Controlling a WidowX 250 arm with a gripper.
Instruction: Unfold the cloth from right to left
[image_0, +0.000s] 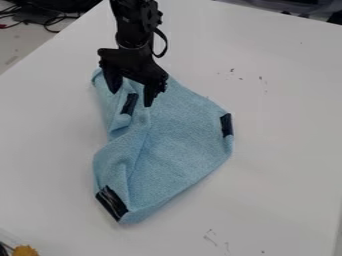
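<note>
Here's the broad white table (274, 175), and across its middle lies the light-blue fabric cloth (180, 135), creased and partly folded! Over its upper-left part hangs my black two-finger gripper (131, 99), fingers spread apart. Shiny black strips mark the cloth's lower-left corner (111, 203), right edge (227, 124) and upper-left folds (129, 104).

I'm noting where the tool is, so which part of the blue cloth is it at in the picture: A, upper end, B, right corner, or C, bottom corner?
A: the tool is at the upper end of the blue cloth, a black strip showing between its fingertips.
</note>
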